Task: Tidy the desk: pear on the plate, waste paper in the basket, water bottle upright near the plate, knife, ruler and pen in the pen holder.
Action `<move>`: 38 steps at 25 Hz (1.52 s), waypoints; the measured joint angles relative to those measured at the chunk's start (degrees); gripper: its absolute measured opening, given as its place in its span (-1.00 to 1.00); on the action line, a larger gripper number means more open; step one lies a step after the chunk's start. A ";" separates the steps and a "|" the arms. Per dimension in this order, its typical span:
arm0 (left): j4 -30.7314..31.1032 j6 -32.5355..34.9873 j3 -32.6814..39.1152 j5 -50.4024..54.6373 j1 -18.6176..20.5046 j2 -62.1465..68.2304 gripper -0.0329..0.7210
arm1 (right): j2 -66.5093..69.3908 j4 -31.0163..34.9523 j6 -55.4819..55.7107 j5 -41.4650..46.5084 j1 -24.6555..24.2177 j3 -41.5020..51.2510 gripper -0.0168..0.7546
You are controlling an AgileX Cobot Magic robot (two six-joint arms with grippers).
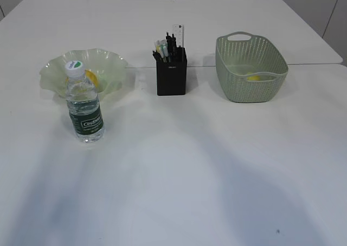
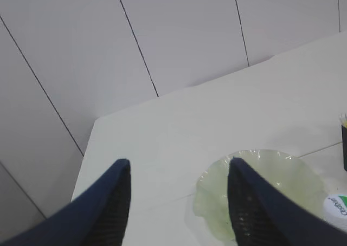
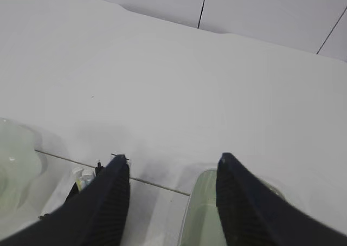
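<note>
The pear (image 1: 93, 78) lies on the green ruffled plate (image 1: 108, 62) at the left, mostly hidden behind the upright water bottle (image 1: 85, 108) standing just in front. In the middle, the black pen holder (image 1: 172, 75) holds the clear ruler (image 1: 178, 36) and several pens; I cannot single out the knife. The basket (image 1: 251, 67) stands at the right with a small yellow thing (image 1: 253, 78) inside; I cannot tell if it is the waste paper. My left gripper (image 2: 178, 164) is held level, part open and empty, high up and well short of the plate (image 2: 287, 170). My right gripper (image 3: 172, 158) is open and empty high up, well short of the basket.
Neither arm shows in the exterior view. A seam (image 1: 303, 64) runs across the white desk behind the three containers. The left wrist view shows the desk's far left corner (image 2: 97, 121) and a panelled wall beyond it.
</note>
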 joint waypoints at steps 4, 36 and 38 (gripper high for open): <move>-0.02 0.00 0.00 1.24 0.00 -1.44 0.16 | -5.65 0.00 0.00 -1.54 0.00 5.22 0.05; -4.70 0.00 0.00 28.87 0.00 -23.63 0.08 | -61.88 -3.41 2.73 -22.62 0.00 71.71 0.05; -5.16 0.00 0.00 31.68 0.00 -25.73 0.08 | -65.52 -3.41 3.26 -21.04 0.00 73.90 0.05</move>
